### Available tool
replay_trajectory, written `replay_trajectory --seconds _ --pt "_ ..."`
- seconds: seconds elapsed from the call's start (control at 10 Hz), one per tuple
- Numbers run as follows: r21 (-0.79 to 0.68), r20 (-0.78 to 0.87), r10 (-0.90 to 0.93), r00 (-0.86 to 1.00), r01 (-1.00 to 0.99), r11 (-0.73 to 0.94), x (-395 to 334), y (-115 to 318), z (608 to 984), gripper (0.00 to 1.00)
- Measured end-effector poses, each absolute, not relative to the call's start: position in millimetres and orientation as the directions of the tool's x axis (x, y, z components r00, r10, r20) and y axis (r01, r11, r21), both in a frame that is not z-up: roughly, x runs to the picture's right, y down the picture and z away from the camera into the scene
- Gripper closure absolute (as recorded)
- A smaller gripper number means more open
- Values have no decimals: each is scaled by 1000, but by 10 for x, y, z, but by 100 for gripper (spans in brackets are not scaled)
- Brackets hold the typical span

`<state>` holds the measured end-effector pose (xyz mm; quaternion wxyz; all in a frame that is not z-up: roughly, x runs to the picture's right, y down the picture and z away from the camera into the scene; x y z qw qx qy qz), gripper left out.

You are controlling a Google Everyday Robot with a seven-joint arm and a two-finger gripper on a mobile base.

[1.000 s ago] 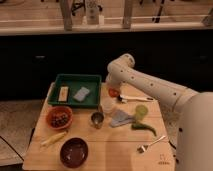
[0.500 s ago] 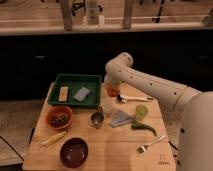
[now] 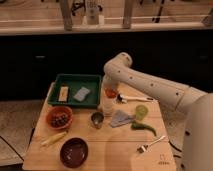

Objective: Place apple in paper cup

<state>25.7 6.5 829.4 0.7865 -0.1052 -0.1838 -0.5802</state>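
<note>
The apple point(image 3: 110, 93) is a small orange-red fruit at the tip of my gripper point(image 3: 108, 94), near the back middle of the wooden table point(image 3: 115, 150). The gripper hangs from the white arm that reaches in from the right, and it is shut on the apple. The white paper cup point(image 3: 106, 107) stands upright directly below the apple, just right of the green tray. The apple sits at the cup's mouth; I cannot tell whether it touches the rim.
A green tray point(image 3: 75, 82) with two small items is at the back left. An orange bowl of dark items point(image 3: 60, 118), a metal cup point(image 3: 97, 120), a yellow-green cup point(image 3: 141, 111), a grey cloth point(image 3: 121, 119), a dark bowl point(image 3: 74, 151) and a fork point(image 3: 150, 145) lie around.
The arm has shifted slightly left, bringing the gripper and apple over the paper cup.
</note>
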Motion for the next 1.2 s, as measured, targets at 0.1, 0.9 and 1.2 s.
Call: replay_trajectory --seconds 0.1,0.9,1.2 --pt "52 437 -860 262 948 315 242 109 8248 97" --pt "34 553 -784 284 932 361 179 282 8082 97" --pt "31 580 -764 283 929 368 124 317 8047 97"
